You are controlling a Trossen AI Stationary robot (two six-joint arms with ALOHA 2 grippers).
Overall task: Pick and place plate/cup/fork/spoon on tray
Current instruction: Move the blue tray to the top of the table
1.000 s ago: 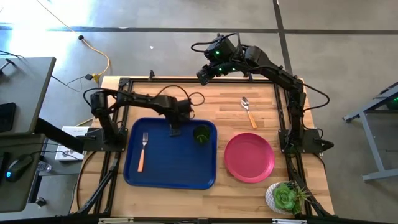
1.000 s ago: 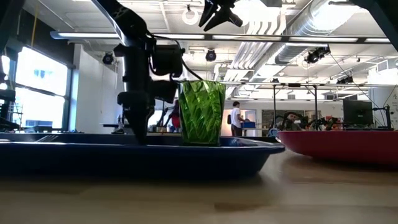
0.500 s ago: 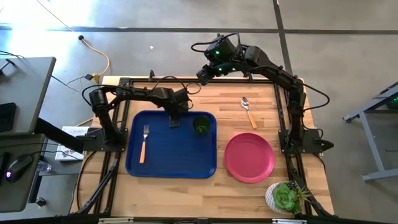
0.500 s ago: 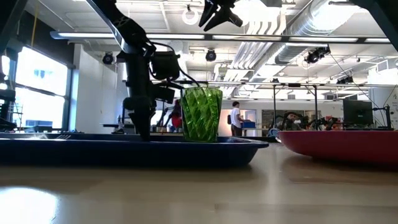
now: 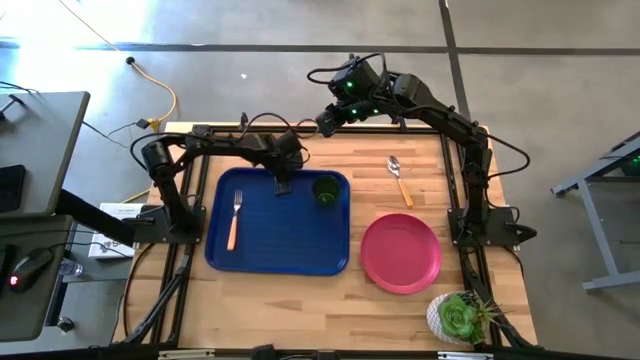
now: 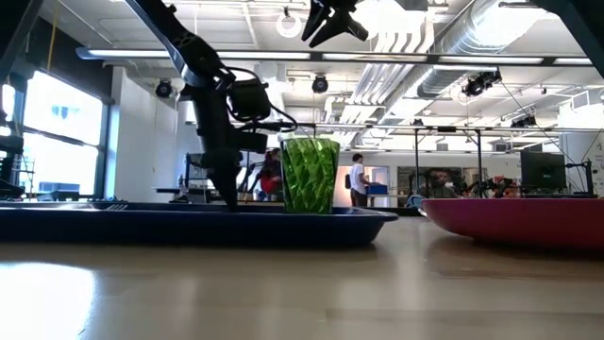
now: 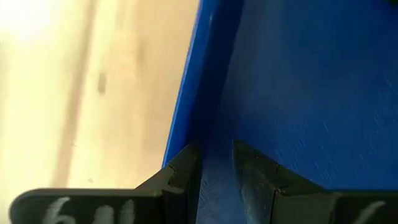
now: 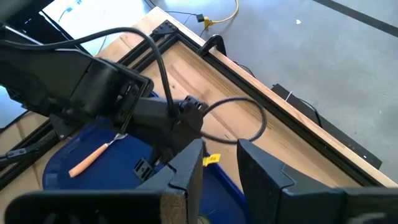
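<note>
The dark blue tray (image 5: 275, 255) lies flat on the table's left half. The fork (image 5: 234, 220) lies on its left part. The green cup (image 5: 325, 190) stands upright in its far right corner. My left gripper (image 5: 283, 185) is part open inside the tray, by its far rim. The pink-red plate (image 5: 400, 252) lies on the table to the right of the tray. The spoon (image 5: 399, 178) lies on the table beyond the plate. My right gripper (image 5: 325, 122) hangs open and empty high over the table's far edge. My left gripper is at the tray's far rim (image 7: 214, 140), about midway along it, with both fingers inside the tray. The fingers point down from above. The tray's bottom lies on the table.
A white pot with a green succulent (image 5: 458, 318) stands at the table's near right corner. Black frame rails run along the table's left, right and far edges. Bare wood shows near the tray's front and between the tray and the plate.
My left gripper has gone toward the table's far edge, still part open, with its fingers inside the tray. The tray has slid along the table toward the far edge and slightly right. The fork and the upright cup have ridden along on it.
</note>
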